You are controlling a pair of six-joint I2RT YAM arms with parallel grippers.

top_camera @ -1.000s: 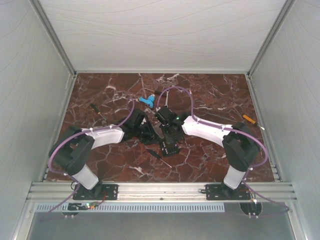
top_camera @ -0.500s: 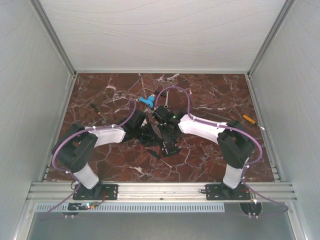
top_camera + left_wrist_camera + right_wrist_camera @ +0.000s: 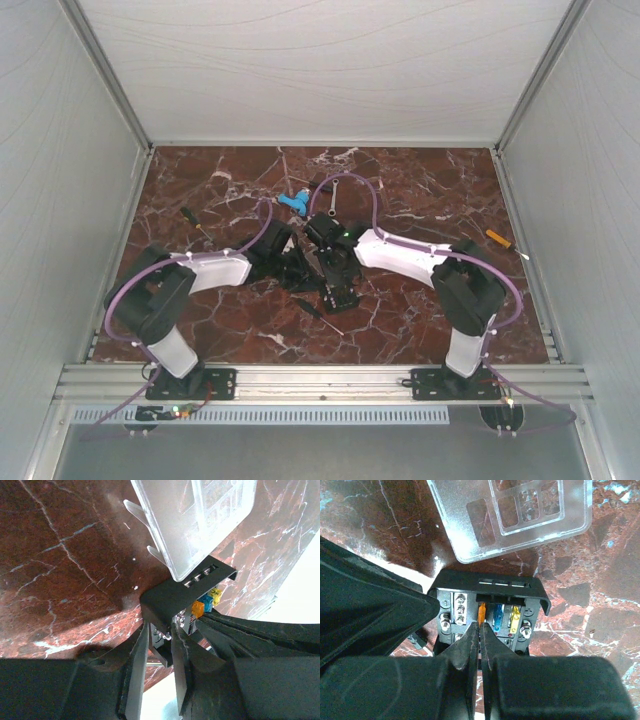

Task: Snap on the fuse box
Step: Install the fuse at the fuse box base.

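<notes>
The marble table [image 3: 430,180] carries everything, and both arms reach in to the fuse box [image 3: 340,292], which sits at about the table's middle. The left arm comes from the box's left and the right arm from its right.

The clear lid [image 3: 510,515] is not on the box. It lies on the marble just past the box's far wall. In the left wrist view its corner [image 3: 176,575] seems to meet that wall, but I cannot tell whether they touch.

The box [image 3: 490,585] is open side up, showing its screws and slots.

The left gripper [image 3: 161,635] has the box's far left corner between its fingers [image 3: 134,680]. They are only a little apart and close against the black plastic, pinching it.

The right gripper [image 3: 480,627] comes over the box's near side. Its fingers [image 3: 465,655] are almost pressed together, with only a thin slit between them. The tips are right at the orange fuse [image 3: 481,614], and I cannot tell whether they pinch it.

A blue piece [image 3: 292,203] and a wrench [image 3: 334,192] lie beyond the box. One screwdriver [image 3: 318,311] lies just to its near left and another [image 3: 194,222] well to its left. An orange-handled tool [image 3: 497,238] lies well to its right.

A blue fuse [image 3: 498,622] and a yellow fuse [image 3: 515,615] stand in the box beside the orange one.
</notes>
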